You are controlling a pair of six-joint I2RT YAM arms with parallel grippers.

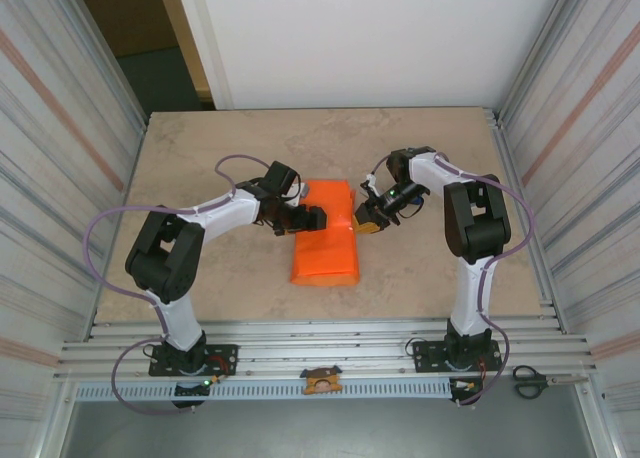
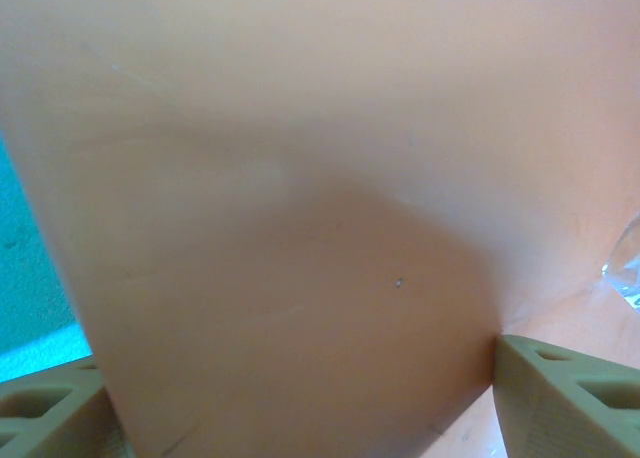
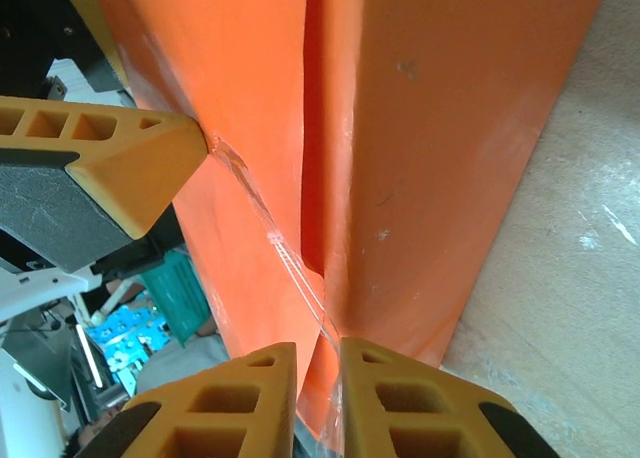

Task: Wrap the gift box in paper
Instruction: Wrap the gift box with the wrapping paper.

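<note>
At the near rail I see black scissors (image 1: 530, 382). Farther in, on the beige worktop (image 1: 420, 278), lies the thin orange paper (image 1: 326, 233), folded around the gift box, which it hides. My left gripper (image 1: 312, 219) has wide released jaws against its left side. My right gripper (image 1: 369, 224) pinches clear tape (image 3: 290, 268) at the right edge, jaws nearly clenched.

Beige mottled tabletop (image 1: 200, 168), bounded L/R by ribbed metal walls. Orange paper (image 1: 325, 233) lying near centre, folded into oblong parcel, long axis front-to-back. Aluminium rail strip (image 1: 330, 338) at near edge; scissors (image 1: 530, 382) at its R end.
</note>
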